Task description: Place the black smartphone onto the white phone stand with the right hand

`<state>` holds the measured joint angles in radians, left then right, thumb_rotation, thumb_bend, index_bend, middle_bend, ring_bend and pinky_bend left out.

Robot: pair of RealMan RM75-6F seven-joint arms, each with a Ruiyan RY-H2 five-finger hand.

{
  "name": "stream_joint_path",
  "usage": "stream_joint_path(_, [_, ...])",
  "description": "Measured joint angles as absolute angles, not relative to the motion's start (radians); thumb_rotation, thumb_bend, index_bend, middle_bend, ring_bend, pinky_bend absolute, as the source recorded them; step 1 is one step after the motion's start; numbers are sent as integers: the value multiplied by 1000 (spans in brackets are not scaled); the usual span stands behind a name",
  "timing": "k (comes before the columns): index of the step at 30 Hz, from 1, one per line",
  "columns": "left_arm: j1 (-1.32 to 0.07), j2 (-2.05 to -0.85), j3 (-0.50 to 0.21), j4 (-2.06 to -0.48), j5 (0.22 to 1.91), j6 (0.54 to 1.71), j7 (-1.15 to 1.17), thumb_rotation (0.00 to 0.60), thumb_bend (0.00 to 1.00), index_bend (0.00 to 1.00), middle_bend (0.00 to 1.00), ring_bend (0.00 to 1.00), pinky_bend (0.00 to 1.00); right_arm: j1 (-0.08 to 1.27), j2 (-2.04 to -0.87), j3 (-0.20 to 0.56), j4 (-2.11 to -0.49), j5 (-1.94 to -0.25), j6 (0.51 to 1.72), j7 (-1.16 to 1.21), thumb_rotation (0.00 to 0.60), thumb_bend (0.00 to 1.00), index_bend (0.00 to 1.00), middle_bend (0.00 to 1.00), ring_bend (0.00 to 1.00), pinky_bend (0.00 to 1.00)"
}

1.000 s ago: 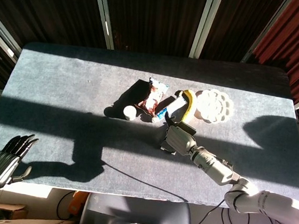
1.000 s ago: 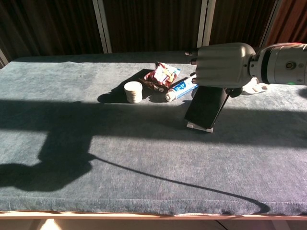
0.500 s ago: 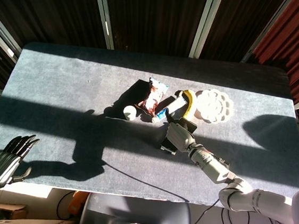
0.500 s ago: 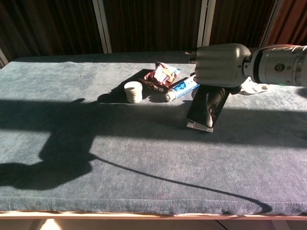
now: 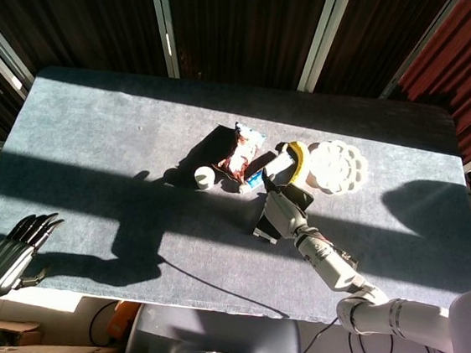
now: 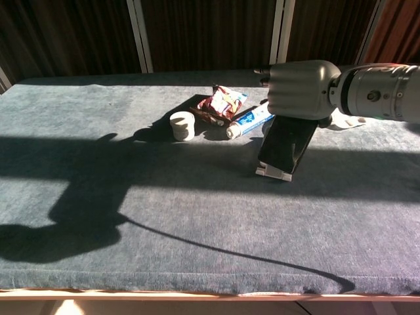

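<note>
The black smartphone (image 6: 286, 146) leans upright and tilted back on the white phone stand (image 6: 273, 172), whose base shows under the phone's lower edge. My right hand (image 6: 298, 89) hangs just above and against the phone's top edge. No fingers lie across the screen, and they are hidden behind the hand's back. In the head view the right hand (image 5: 286, 212) sits over the smartphone (image 5: 266, 225) near the table's middle. My left hand (image 5: 11, 247) hangs off the table's front left corner with fingers stretched out, holding nothing.
Behind the stand lie a toothpaste tube (image 6: 248, 121), a red snack packet (image 6: 223, 102) and a small white jar (image 6: 182, 126). A banana (image 5: 298, 162) and a white flower-shaped plate (image 5: 338, 166) sit further right. Strong shadows cross the grey table (image 6: 131, 197).
The phone stayed on the stand. A reflection, across the screen half a second ago, has left it. The left hand has barely moved.
</note>
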<state>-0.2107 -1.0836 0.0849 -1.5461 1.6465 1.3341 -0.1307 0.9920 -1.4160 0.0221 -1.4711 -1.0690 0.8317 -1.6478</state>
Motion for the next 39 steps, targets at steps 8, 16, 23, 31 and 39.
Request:
stream_joint_path(8, [-213, -1079, 90, -1544, 1654, 1334, -143, 600, 402, 0, 0, 0, 0, 1026, -1446, -3, -1474, -978, 875, -1716, 600, 268, 604, 540, 205, 163])
stream_joint_path(16, [-215, -1077, 94, -1544, 1659, 1333, -151, 600, 401, 0, 0, 0, 0, 1067, -1478, -34, -1473, -915, 916, -1751, 600, 265, 435, 509, 193, 163])
stream_joint_path(23, [-217, -1077, 95, -1544, 1659, 1330, -152, 600, 401, 0, 0, 0, 0, 1089, -1486, -55, -1467, -899, 934, -1740, 600, 249, 256, 477, 184, 163])
stream_joint_path(31, [-216, -1077, 96, -1544, 1659, 1332, -151, 600, 401, 0, 0, 0, 0, 1097, -1478, -68, -1485, -887, 972, -1722, 600, 239, 50, 439, 161, 152])
stream_joint_path(39, [-215, -1076, 95, -1544, 1660, 1339, -153, 600, 400, 0, 0, 0, 0, 1080, -1443, -67, -1565, -889, 1032, -1656, 600, 185, 0, 306, 104, 102])
